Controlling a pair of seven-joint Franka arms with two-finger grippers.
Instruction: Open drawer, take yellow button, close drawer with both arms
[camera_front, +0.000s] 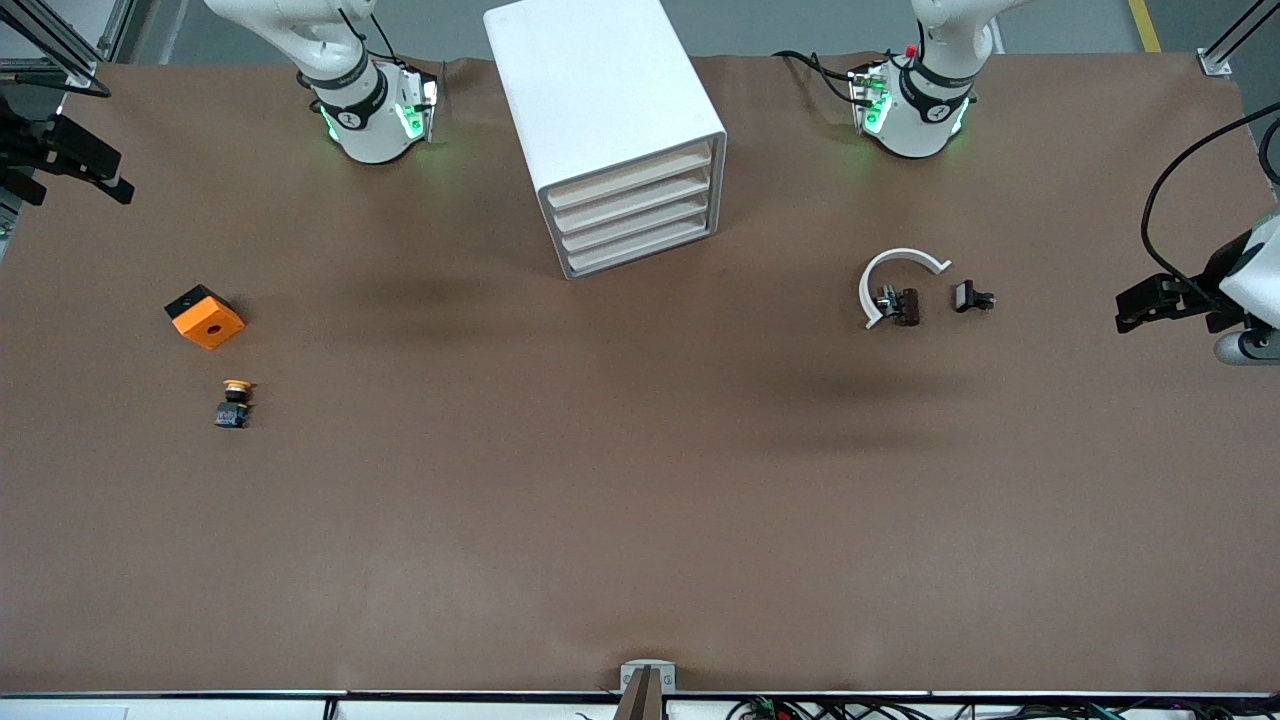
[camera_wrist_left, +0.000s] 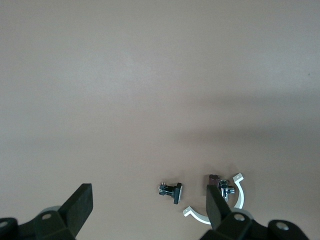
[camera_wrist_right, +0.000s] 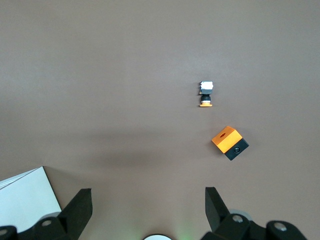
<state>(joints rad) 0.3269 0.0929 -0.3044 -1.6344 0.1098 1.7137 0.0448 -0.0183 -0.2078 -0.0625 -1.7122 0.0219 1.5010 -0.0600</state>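
we see the button (camera_front: 233, 402) lying on its side on the brown counter (camera_front: 640, 480) toward the right arm's end, its orange-yellow cap pointing toward the orange block (camera_front: 205, 316), which sits just beside it and farther from the front camera. it lies out in the open, not in the drawer unit.

the right pincer (camera_wrist_right: 145, 205) is up in the air with its jaws spread wide and nothing between them. in the right wrist view the button (camera_wrist_right: 205, 94) and the orange block (camera_wrist_right: 229, 142) both lie well apart from its fingertips (camera_wrist_right: 80, 202), and a white corner of the drawer unit (camera_wrist_right: 25, 197) shows beside one finger. the left pincer (camera_wrist_left: 150, 207) is also wide open and empty, over the left arm's end of the counter, near a white curved band (camera_wrist_left: 220, 210) with a small dark brown part (camera_wrist_left: 214, 179) and a small black part (camera_wrist_left: 172, 190) beside it. the button is well apart from this pincer, at the other end of the counter.

the white drawer unit (camera_front: 610, 130) stands between the two bases, its four drawers all shut flush.

in the front view we make out neither pincer clearly: dark shapes at the picture's two side edges are cut off. one left fingertip (camera_wrist_left: 216, 200) covers part of the curved band. the small parts' details are too fine for us to tell.
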